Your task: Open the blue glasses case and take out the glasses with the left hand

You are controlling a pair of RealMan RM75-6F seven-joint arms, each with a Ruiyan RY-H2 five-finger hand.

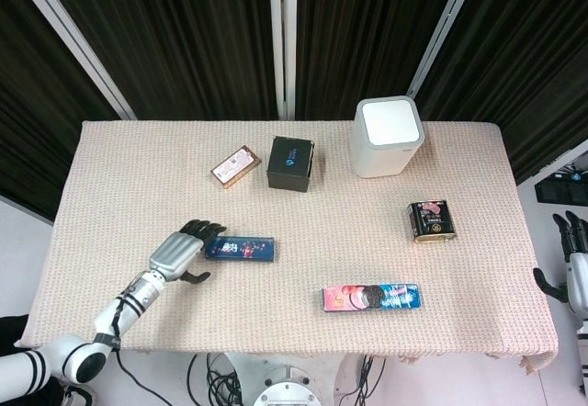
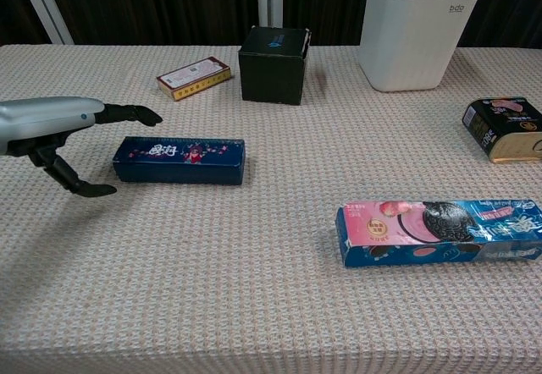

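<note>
The blue glasses case (image 1: 240,248) (image 2: 179,160) is a long dark-blue box with a printed lid, lying closed on the tablecloth left of centre. My left hand (image 1: 182,252) (image 2: 59,131) hovers at its left end, fingers spread, upper fingers reaching just over the case's left end, thumb below; it holds nothing. My right hand (image 1: 574,261) hangs off the table's right edge, fingers apart and empty, seen only in the head view. The glasses are hidden inside the case.
A cookie packet (image 1: 370,297) (image 2: 439,231) lies front right. A dark tin (image 1: 432,220) (image 2: 506,128) sits at the right. At the back stand a white bin (image 1: 387,136), a black box (image 1: 290,163) and a small brown-and-gold box (image 1: 235,165).
</note>
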